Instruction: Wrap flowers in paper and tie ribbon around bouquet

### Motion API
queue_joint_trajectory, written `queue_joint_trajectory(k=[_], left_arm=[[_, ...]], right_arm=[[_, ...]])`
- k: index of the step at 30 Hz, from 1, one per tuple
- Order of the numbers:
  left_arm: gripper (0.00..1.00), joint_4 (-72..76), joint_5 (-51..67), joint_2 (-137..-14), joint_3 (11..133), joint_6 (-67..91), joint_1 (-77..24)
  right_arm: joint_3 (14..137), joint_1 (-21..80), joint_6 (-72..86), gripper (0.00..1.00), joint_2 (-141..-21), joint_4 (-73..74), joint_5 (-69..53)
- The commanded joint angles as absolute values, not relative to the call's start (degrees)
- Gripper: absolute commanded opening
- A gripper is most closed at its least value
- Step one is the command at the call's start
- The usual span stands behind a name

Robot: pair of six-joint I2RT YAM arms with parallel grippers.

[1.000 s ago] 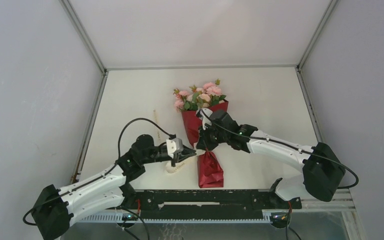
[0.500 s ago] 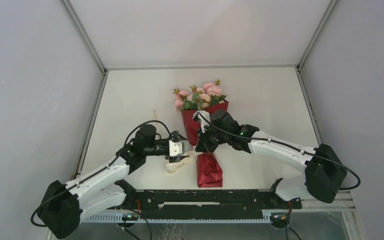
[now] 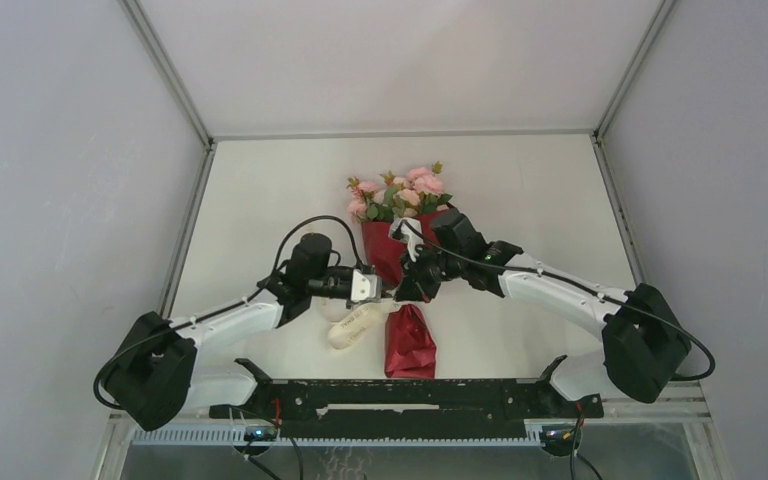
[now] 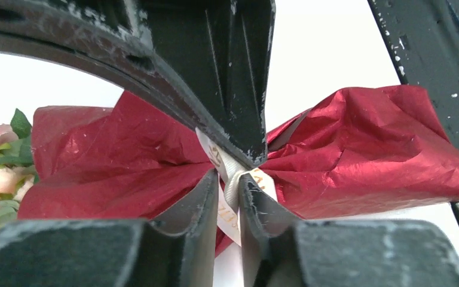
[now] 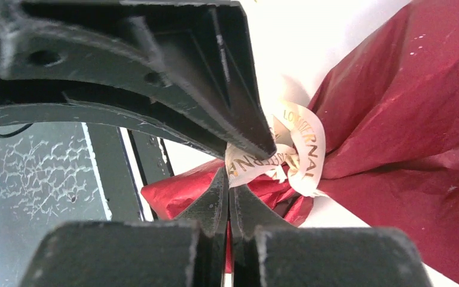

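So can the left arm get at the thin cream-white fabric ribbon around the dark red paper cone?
Probably yes: the left gripper is at the paper cone's pinched waist, a ribbon strand between its fingers. The right gripper crowds close, not blocking.

A white table (image 3: 260,190) sat between pale grey walls (image 3: 60,150), evenly lit. Metal struts (image 3: 165,68) rose at 11 and 1 o'clock; a black rail (image 3: 480,392) crossed at 6.
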State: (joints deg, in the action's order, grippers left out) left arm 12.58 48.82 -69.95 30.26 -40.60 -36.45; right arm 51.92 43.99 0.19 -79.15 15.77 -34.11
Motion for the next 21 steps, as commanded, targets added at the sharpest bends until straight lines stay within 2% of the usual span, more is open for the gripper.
queue_joint_trajectory(k=[1, 3, 5, 8, 10, 15, 21], left_arm=[[0.13, 16.49, 52.93, -70.98, 33.48, -39.45, -36.13], [0.01, 17.38, 52.56, -70.89, 33.68, -37.64, -36.13], [0.0, 17.35, 52.3, -70.54, 33.68, -36.24, -36.1], [0.0, 17.33, 51.15, -70.41, 33.13, -33.61, -35.97], [0.0, 18.11, 50.4, -70.2, 32.25, -32.07, -35.76], [0.0, 20.38, 48.7, -70.04, 30.87, -30.03, -35.71], [0.0, 20.3, 48.42, -69.92, 30.52, -30.43, -35.71]], right_arm=[[53.61, 43.25, -1.98, 0.0, -79.92, 12.81, -36.89], [53.61, 43.16, -1.72, 0.02, -80.16, 12.7, -36.33], [53.6, 42.95, -1.16, 0.1, -79.85, 13.14, -34.89], [52.6, 41.96, 1.21, 0.3, -77.85, 14.03, -31.24], [49.73, 41.16, 4.36, 0.39, -75.1, 12.81, -27.56], [39.51, 41.46, 17.32, 0.43, -69.65, 2.43, -21.55], [35.07, 43.72, 25.15, 0.44, -71.23, -7.65, -19.34]])
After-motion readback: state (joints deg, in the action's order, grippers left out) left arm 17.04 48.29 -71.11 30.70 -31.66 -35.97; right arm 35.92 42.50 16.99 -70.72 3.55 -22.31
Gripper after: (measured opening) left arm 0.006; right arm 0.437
